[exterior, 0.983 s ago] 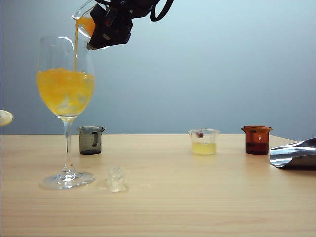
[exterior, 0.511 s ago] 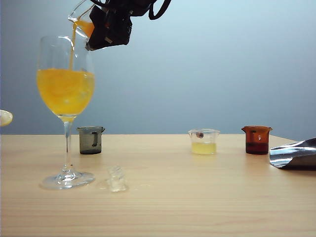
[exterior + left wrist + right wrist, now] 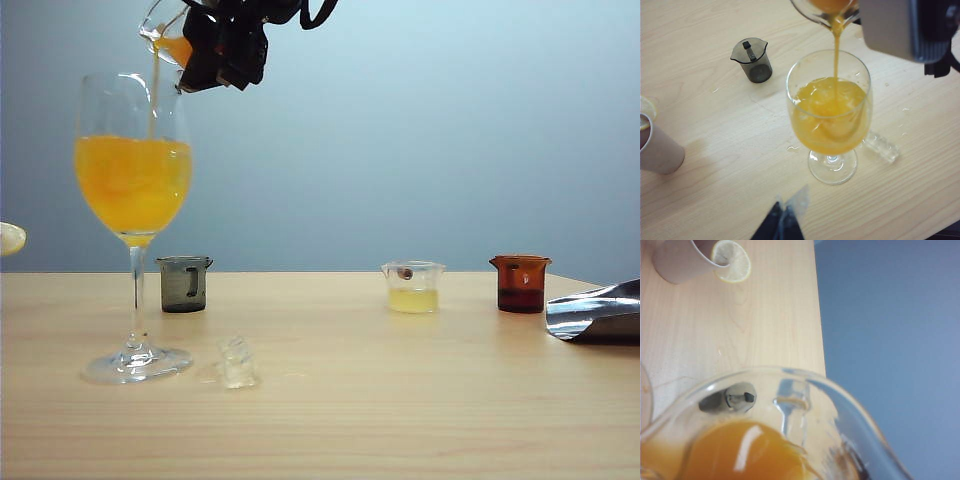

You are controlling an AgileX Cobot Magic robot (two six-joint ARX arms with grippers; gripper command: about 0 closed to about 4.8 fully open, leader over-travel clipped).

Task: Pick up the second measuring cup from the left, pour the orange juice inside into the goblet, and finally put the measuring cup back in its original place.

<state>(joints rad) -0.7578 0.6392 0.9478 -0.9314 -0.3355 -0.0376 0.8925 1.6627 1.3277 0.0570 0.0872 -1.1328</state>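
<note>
The right pincer (image 3: 205, 55) hung above the counter's (image 3: 400, 400) left end, clamped on the second measuring cup (image 3: 165, 25), which was tipped spout-down over the goblet (image 3: 133, 180). A thin stream of orange juice (image 3: 133, 185) ran into the goblet's bowl, which was over half full. The left pincer (image 3: 782, 222) hovered well above the counter; its fingertips lay close together, holding nothing.

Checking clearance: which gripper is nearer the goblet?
Right. Right gripper holds the cup just above the goblet rim; left gripper hangs farther off, well above the counter.
</note>
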